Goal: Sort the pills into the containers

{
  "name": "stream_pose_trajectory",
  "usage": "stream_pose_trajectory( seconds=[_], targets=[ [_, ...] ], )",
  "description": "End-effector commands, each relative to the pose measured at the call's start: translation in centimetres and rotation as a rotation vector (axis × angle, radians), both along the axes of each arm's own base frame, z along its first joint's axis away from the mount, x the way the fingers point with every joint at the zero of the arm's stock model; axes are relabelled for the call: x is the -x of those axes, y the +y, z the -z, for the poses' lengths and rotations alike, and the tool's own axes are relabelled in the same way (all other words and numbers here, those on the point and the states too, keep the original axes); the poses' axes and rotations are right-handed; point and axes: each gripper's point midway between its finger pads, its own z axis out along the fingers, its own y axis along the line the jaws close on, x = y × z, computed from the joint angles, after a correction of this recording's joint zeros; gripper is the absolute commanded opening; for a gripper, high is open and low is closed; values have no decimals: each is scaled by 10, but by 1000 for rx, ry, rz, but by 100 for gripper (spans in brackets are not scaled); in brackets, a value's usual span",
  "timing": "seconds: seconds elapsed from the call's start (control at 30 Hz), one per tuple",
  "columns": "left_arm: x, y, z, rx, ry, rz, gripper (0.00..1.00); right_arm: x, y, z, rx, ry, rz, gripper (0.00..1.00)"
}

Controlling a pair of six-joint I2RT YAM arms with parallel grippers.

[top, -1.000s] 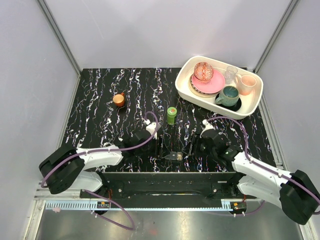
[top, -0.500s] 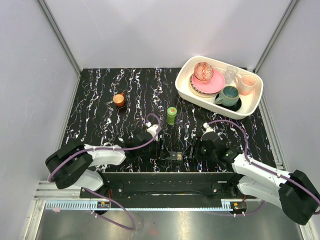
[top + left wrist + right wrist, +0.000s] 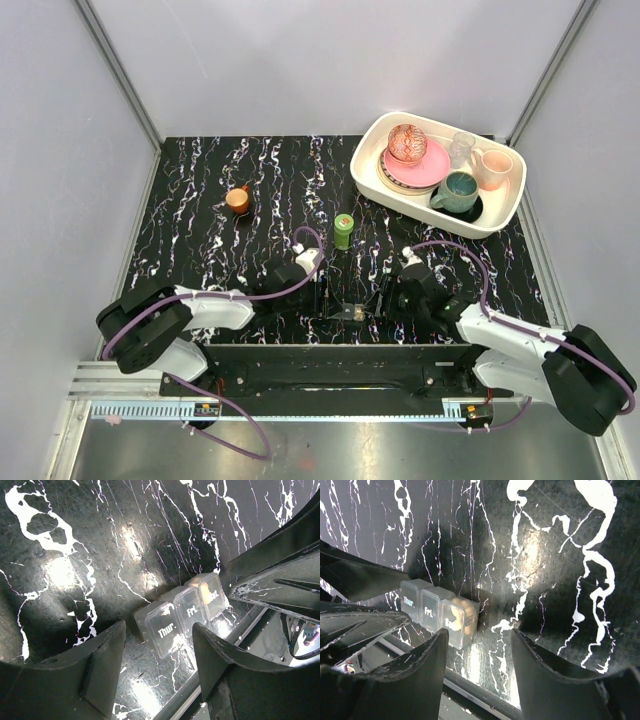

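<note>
Pill box (image 3: 187, 614) at table (image 3: 200, 230) near edge; left jaws, right jaws both wide, either side, holding nothing.

pill box (image 3: 182, 614) third label glare-washed, its contents indistinct

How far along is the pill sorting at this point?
Done: the pill box shows something tan in its end compartment; Thur and Fri look empty. In hand: nothing; the left gripper and right gripper, both open, flank the box. Left: the green bottle stands upright beyond, so most sorting likely remains.
</note>
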Motion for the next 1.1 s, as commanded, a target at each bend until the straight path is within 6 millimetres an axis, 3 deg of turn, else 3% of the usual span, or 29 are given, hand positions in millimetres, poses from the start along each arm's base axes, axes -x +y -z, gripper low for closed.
stream_pose_trajectory(
  seconds=[0.0,0.33,0.63,0.93,1.07],
  targets=[
    [0,-8,-4,31,-3,14,60,-10,11,-8,-53,-28,-5,59],
    [3,-8,2,9,9,26,52,-6,21,-3,-80,-3,-50,59],
    [9,-14,8,-9,19,50,51,4,26,3,-102,41,-89,57],
    [11,-14,12,-22,25,54,51,9,22,6,-101,52,-88,49],
    [13,-13,13,-27,29,55,51,9,22,6,-103,48,-87,39]
  ],
)
